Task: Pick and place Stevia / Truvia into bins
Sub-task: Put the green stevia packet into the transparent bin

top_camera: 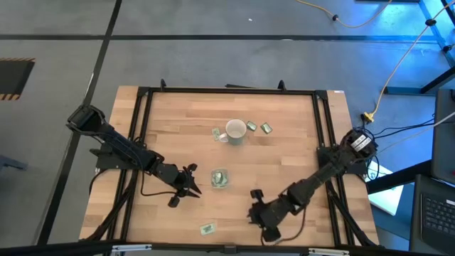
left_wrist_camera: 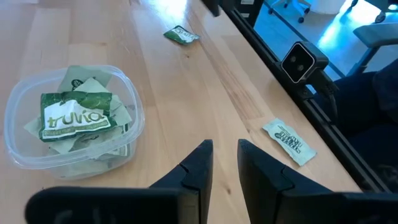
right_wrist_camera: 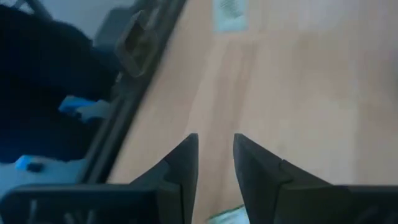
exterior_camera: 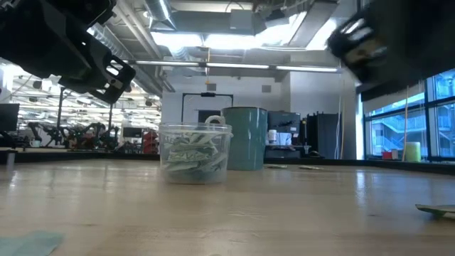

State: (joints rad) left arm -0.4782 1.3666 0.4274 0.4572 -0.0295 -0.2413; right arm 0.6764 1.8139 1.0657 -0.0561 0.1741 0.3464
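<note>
The cup (top_camera: 220,178) stood mid-counter, already filled with sachets (left_wrist_camera: 76,116). The left gripper (top_camera: 190,186) was held just left of it, jaws parted and empty, likely after a drop. The right gripper (top_camera: 256,210) was hung low near the front edge, jaws parted and empty; a loose sachet (top_camera: 207,229) lay left of it.

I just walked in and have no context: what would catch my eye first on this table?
The clear cup stuffed with green-and-white sachets, mid-table beside the left gripper. Behind it stands a teal mug ringed by loose sachets, and the right gripper hovers near the front edge by another stray sachet.
</note>
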